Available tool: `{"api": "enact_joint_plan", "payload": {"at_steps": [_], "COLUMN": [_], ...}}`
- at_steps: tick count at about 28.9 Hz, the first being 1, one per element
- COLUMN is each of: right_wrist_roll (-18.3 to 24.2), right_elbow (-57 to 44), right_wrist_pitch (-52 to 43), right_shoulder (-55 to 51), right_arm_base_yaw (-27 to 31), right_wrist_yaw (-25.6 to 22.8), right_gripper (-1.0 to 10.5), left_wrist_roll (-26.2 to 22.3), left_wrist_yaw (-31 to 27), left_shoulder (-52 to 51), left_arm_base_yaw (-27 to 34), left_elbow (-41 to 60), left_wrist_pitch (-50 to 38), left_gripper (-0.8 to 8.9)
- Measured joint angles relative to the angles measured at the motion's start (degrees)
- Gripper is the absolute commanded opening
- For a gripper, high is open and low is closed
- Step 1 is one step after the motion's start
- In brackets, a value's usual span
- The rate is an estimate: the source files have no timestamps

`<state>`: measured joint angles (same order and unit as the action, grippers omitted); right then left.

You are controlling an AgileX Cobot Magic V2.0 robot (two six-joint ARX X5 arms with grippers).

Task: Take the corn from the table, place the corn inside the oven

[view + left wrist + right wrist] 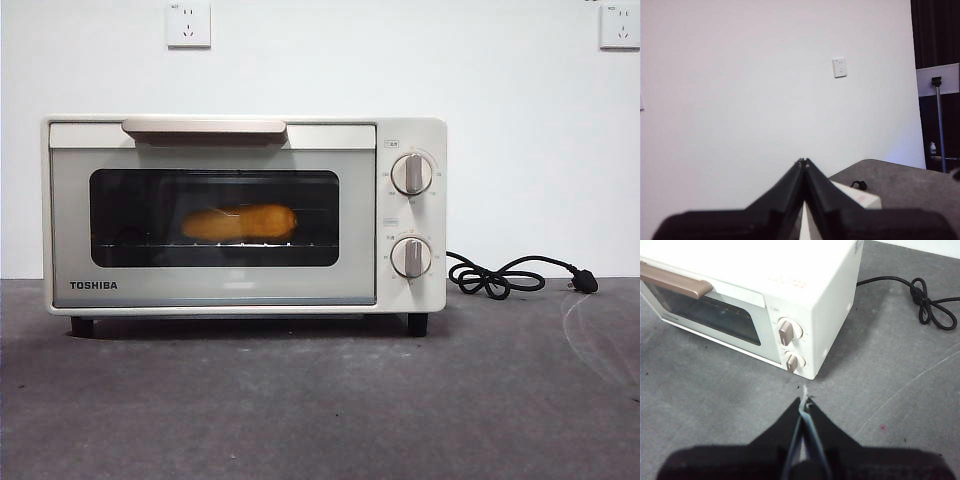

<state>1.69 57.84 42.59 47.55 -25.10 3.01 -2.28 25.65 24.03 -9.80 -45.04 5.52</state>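
The cream-white TOSHIBA oven stands on the dark grey table with its door closed. Behind the dark glass the yellow-orange corn lies on the rack inside. No arm shows in the front view. My right gripper hangs shut above the table, in front of the oven's knob corner, holding nothing. Raised high, my left gripper is shut and empty, facing the white wall, with a corner of the oven below it.
The oven's black cord lies coiled on the table to the right, ending in a plug. Two wall sockets sit on the white wall behind. A dark stand rises beyond the table's far side.
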Motion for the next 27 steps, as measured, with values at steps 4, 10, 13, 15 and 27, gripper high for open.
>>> {"api": "enact_joint_plan", "payload": {"at_steps": [4,10,13,15,27], "right_wrist_roll": [0.00,0.00,0.00,0.00,0.00], "right_elbow": [0.00,0.00,0.00,0.00,0.00], "right_wrist_pitch": [0.02,0.00,0.02,0.00,0.02], "right_shoulder": [0.00,0.00,0.00,0.00,0.00], "right_arm_base_yaw": [0.00,0.00,0.00,0.00,0.00], "right_wrist_yaw": [-0.02,0.00,-0.02,-0.02,0.00], "right_gripper": [-0.1,-0.1,-0.1,-0.1,-0.1], "left_wrist_roll": [1.05,4.79,5.77,6.03,7.37], "left_wrist_yaw": [0.00,-0.07,-0.09,-0.11,-7.04], "left_shoulder": [-5.81,-12.48,-14.99,-16.57,-23.52], "left_arm_base_yaw": [0.92,4.09,5.07,5.40,5.90], "left_elbow": [14.01,29.62,34.49,36.96,43.98], "left_wrist_pitch": [-11.85,-23.41,-23.61,-23.63,-17.46], "left_gripper": [-0.04,-0.04,-0.04,-0.04,-0.04]}}
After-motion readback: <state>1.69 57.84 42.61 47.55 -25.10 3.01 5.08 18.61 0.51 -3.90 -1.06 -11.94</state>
